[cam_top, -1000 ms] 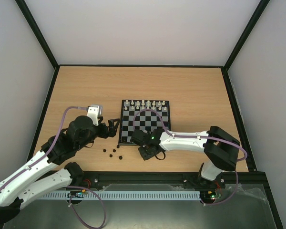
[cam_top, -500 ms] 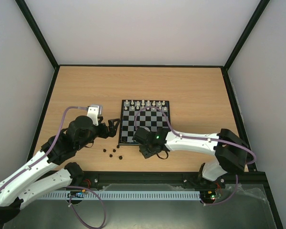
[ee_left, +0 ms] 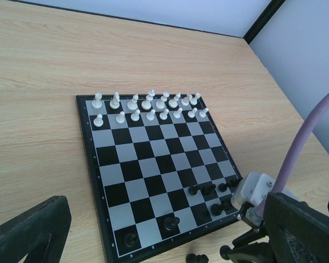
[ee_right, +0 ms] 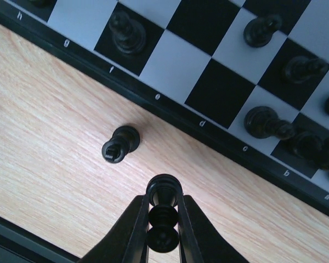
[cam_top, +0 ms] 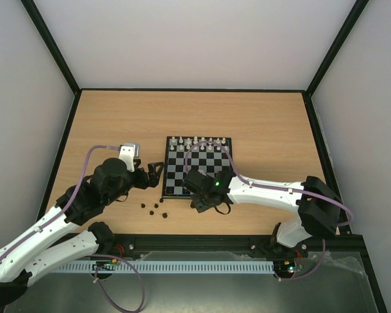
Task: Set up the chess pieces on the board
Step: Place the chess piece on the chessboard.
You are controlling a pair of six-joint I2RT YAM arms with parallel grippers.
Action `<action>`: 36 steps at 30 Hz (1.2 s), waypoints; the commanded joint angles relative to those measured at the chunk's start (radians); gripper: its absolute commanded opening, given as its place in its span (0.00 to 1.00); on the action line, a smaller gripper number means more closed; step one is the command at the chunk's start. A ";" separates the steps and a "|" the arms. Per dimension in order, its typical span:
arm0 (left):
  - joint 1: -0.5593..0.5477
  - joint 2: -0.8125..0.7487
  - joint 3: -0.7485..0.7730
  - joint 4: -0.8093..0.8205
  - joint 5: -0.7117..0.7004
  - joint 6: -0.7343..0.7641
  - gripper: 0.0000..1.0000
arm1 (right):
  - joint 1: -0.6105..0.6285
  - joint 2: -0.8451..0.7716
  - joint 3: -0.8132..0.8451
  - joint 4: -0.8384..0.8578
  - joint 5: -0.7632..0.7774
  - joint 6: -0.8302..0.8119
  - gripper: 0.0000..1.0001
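A: Anything in the right end effector (ee_right: 163, 204)?

B: Clenched on one black chess piece (ee_right: 163, 189), pinched between both fingers above the bare table (ee_right: 55, 164). Just off the 6 o'clock edge of the chessboard (ee_right: 170, 60). Too foreshortened from the wrist camera to name the kind of piece. From above, hidden wholly under the wrist.

A: And the left end effector (cam_top: 158, 176)?

B: Released, fingers spread wide with nothing between them, at 9 o'clock of the chessboard. In its own camera, only two dark finger ends, cut off at the bottom corners.

A: Other black pieces?

B: Placed black pieces (ee_left: 208, 189) mostly crowded at the 5 o'clock corner, plus two standing alone on the nearest row toward 7 o'clock. Corner group partly masked by the right arm (ee_left: 253, 193) and a cable (ee_left: 304, 145), so no sure count. One black piece (ee_right: 120, 143) upright on the table, just outside the border and apart from the held one. Loose black pieces (cam_top: 153, 210) scattered on the table at 8 o'clock of the chessboard. Mere dots from above, upright or fallen impossible to tell.

A: White pieces (ee_left: 147, 103)?

B: Two rows along the 12 o'clock edge. Far row run together in the top view, individual shapes hard to separate.
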 commanded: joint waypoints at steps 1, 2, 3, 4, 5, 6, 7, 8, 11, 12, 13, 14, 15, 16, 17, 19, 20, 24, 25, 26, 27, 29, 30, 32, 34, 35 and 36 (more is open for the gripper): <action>0.005 -0.003 -0.008 0.015 0.001 0.008 0.99 | -0.039 -0.024 0.047 -0.059 0.002 -0.045 0.16; 0.006 -0.002 -0.008 0.015 0.002 0.008 0.99 | -0.050 -0.019 0.062 -0.066 0.002 -0.058 0.16; 0.005 -0.003 -0.008 0.015 0.002 0.008 0.99 | -0.060 -0.014 0.078 -0.072 0.005 -0.069 0.16; 0.005 -0.002 -0.008 0.015 0.002 0.008 0.99 | -0.070 -0.009 0.096 -0.079 0.008 -0.080 0.16; 0.005 -0.003 -0.007 0.015 0.001 0.008 0.99 | -0.081 -0.003 0.117 -0.085 0.008 -0.092 0.16; 0.005 -0.004 -0.008 0.015 0.002 0.008 0.99 | -0.089 0.005 0.138 -0.090 0.008 -0.102 0.16; 0.005 -0.006 -0.008 0.015 0.001 0.008 0.99 | -0.097 0.012 0.156 -0.095 0.008 -0.113 0.16; 0.005 -0.006 -0.008 0.015 0.001 0.008 0.99 | -0.104 0.021 0.174 -0.099 0.007 -0.122 0.16; 0.005 -0.008 -0.008 0.015 0.001 0.008 0.99 | -0.125 0.051 0.230 -0.111 0.000 -0.148 0.16; 0.005 -0.010 -0.007 0.015 0.001 0.009 0.99 | -0.130 0.060 0.242 -0.112 -0.006 -0.157 0.16; 0.005 -0.012 -0.008 0.014 0.001 0.008 0.99 | -0.135 0.071 0.256 -0.112 -0.013 -0.164 0.16; 0.005 -0.012 -0.007 0.013 0.001 0.008 0.99 | -0.138 0.080 0.269 -0.112 -0.019 -0.169 0.16; 0.005 -0.014 -0.008 0.013 0.001 0.008 0.99 | -0.141 0.086 0.282 -0.115 -0.021 -0.174 0.16; 0.005 -0.015 -0.007 0.013 0.001 0.008 0.99 | -0.143 0.094 0.296 -0.118 -0.023 -0.178 0.16; 0.005 -0.017 -0.007 0.013 0.001 0.008 0.99 | -0.146 0.100 0.306 -0.119 -0.024 -0.182 0.16; 0.005 -0.019 -0.006 0.014 0.001 0.008 0.99 | -0.151 0.112 0.326 -0.125 -0.026 -0.188 0.16; 0.005 -0.019 -0.008 0.015 0.001 0.008 0.99 | -0.152 0.121 0.335 -0.127 -0.027 -0.194 0.16; 0.005 -0.020 -0.007 0.016 0.002 0.010 0.99 | -0.161 0.155 0.377 -0.138 -0.034 -0.208 0.16; 0.005 -0.019 -0.008 0.016 0.002 0.009 0.99 | -0.161 0.164 0.386 -0.139 -0.040 -0.212 0.16; 0.005 -0.021 -0.007 0.016 0.002 0.010 0.99 | -0.161 0.175 0.393 -0.139 -0.044 -0.214 0.16; 0.005 -0.022 -0.007 0.016 0.002 0.009 0.99 | -0.161 0.186 0.402 -0.140 -0.049 -0.217 0.16; 0.005 -0.027 -0.008 0.015 0.001 0.008 0.99 | -0.162 0.209 0.415 -0.141 -0.064 -0.223 0.16; 0.005 -0.028 -0.007 0.015 0.001 0.008 0.99 | -0.161 0.219 0.422 -0.139 -0.070 -0.225 0.16; 0.005 -0.032 -0.008 0.013 -0.003 0.007 0.99 | -0.161 0.242 0.433 -0.138 -0.085 -0.230 0.16; 0.005 -0.041 -0.006 0.011 -0.009 0.005 0.99 | -0.161 0.260 0.442 -0.136 -0.094 -0.233 0.16; 0.005 -0.048 -0.006 0.010 -0.013 0.004 0.99 | -0.162 0.266 0.448 -0.135 -0.099 -0.235 0.16; 0.005 -0.057 -0.007 0.010 -0.017 0.004 0.99 | -0.161 0.273 0.451 -0.134 -0.104 -0.236 0.16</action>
